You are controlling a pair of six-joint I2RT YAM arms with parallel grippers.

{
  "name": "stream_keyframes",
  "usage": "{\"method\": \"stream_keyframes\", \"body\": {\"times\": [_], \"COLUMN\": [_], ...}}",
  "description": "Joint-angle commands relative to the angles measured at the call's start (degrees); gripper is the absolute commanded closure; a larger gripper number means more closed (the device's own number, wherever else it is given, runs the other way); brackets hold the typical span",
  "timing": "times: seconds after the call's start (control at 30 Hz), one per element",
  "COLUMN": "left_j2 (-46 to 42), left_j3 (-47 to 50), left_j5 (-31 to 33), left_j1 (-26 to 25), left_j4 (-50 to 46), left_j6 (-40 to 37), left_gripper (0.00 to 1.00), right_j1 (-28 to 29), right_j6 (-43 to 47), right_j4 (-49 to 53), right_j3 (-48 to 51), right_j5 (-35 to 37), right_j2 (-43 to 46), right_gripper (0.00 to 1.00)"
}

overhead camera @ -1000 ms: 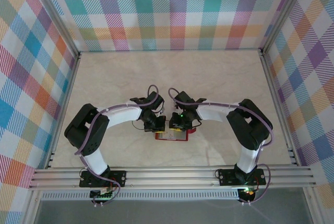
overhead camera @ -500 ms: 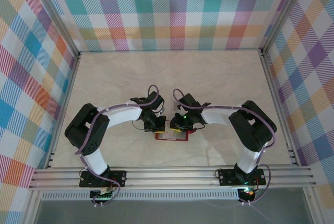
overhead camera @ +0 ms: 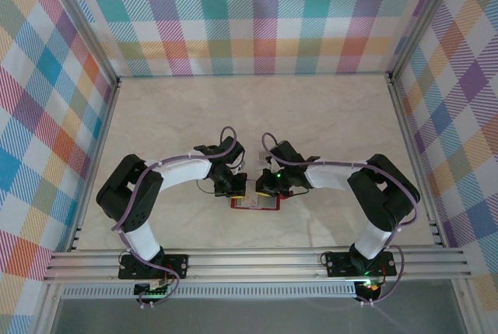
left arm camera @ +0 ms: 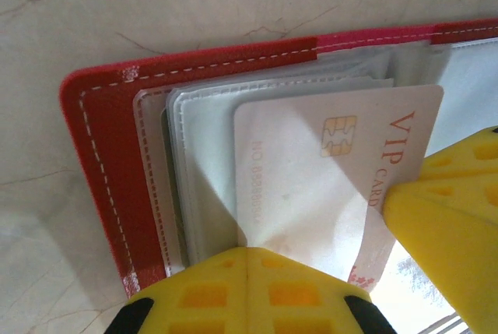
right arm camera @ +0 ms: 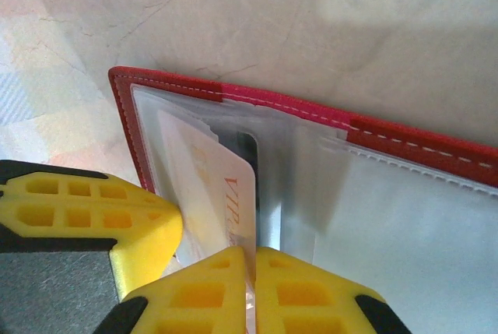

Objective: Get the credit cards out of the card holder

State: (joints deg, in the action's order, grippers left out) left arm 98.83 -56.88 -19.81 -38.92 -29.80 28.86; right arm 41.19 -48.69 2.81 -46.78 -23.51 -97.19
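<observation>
The red card holder lies open on the table, close to the front edge. A white credit card printed "VIP" with a gold chip sticks partway out of its clear pockets. My left gripper is shut, and its tips press on the pocket edge beside the card. My right gripper is nearly shut around the near edge of the credit card, which stands tilted up between its yellow pads. In the top view both grippers, left and right, meet over the holder. Other cards are hidden in the pockets.
The pale marble table stretches behind the holder. Plaid walls close the back and both sides. An aluminium rail runs along the near edge by the arm bases.
My right gripper's jaws have narrowed around the card, and the right arm's elbow has swung a little outward. The left arm and the holder have not moved.
</observation>
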Motion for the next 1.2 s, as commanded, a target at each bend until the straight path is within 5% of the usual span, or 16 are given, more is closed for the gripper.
{"method": "stream_keyframes", "body": {"times": [0.0,0.4,0.7,1.17], "left_j2": [1.5,1.1,0.8,-2.0], "left_j3": [1.1,1.7,1.8,2.6], "left_j5": [3.7,3.7,3.9,4.1], "left_j1": [-0.5,-0.5,-0.5,-0.5], "left_j4": [-2.9,-2.6,-2.6,-2.4], "left_j6": [-0.3,-0.1,0.2,1.9], "left_gripper": [0.97,0.97,0.97,0.96], "right_j1": [0.5,0.3,-0.7,-1.5], "right_j6": [-0.2,-1.0,2.7,10.1], "right_j4": [-4.2,-7.0,2.4,16.5], "right_j3": [0.7,1.6,1.3,-2.9], "right_j5": [-4.2,-5.7,-0.2,4.9], "right_j2": [0.2,-1.0,2.6,10.8], "right_gripper": [0.88,0.91,1.00,1.00]}}
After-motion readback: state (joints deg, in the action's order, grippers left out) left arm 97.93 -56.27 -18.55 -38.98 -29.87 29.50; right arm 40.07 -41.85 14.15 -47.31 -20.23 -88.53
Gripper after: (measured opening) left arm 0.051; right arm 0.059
